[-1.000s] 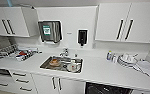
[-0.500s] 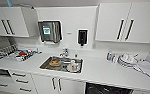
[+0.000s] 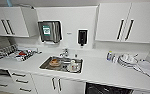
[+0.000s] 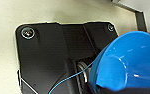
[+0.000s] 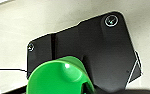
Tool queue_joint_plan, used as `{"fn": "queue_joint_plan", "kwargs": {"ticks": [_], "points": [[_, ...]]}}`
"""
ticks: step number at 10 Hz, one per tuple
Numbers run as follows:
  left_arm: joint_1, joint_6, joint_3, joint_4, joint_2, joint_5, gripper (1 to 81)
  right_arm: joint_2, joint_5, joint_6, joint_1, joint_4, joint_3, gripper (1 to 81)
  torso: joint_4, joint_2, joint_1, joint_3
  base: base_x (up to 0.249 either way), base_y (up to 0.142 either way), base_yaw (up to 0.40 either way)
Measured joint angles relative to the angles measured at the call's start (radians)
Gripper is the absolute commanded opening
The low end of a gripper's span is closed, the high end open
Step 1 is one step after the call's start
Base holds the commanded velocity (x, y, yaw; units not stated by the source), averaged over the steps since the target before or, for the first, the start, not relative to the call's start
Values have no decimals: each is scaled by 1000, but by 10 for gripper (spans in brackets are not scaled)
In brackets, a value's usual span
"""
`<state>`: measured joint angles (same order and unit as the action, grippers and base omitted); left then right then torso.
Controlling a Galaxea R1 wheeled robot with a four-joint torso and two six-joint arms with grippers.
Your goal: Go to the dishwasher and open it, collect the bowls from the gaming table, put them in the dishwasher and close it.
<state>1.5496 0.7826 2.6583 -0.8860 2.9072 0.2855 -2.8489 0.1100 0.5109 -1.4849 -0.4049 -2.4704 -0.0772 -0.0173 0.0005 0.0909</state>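
White kitchen worktop runs under white wall cabinets. Steel sink sits mid-worktop with dishes inside; stacked white plates near the right end, dish rack at the left end. Dark open gap below the worktop's front edge, right of the sink. Blue round plastic bowl close at left wrist, green smaller plastic bowl close at right wrist; cannot tell finger state of either gripper.

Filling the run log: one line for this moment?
facing: steel sink, white counter | left wrist: blue plastic bowl | right wrist: green plastic bowl
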Motion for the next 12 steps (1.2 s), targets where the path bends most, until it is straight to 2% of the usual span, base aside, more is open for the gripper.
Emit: {"fn": "queue_joint_plan", "kwargs": {"ticks": [11,12], "points": [[1,-1,4,0,4,-8,10,-8,-1,0,1,-1,-2,10,0,0,0,0,0,0,-238],[0,-1,4,0,4,-7,10,-8,-1,0,0,-1,-2,10,0,0,0,0,0,-144,0]]}}
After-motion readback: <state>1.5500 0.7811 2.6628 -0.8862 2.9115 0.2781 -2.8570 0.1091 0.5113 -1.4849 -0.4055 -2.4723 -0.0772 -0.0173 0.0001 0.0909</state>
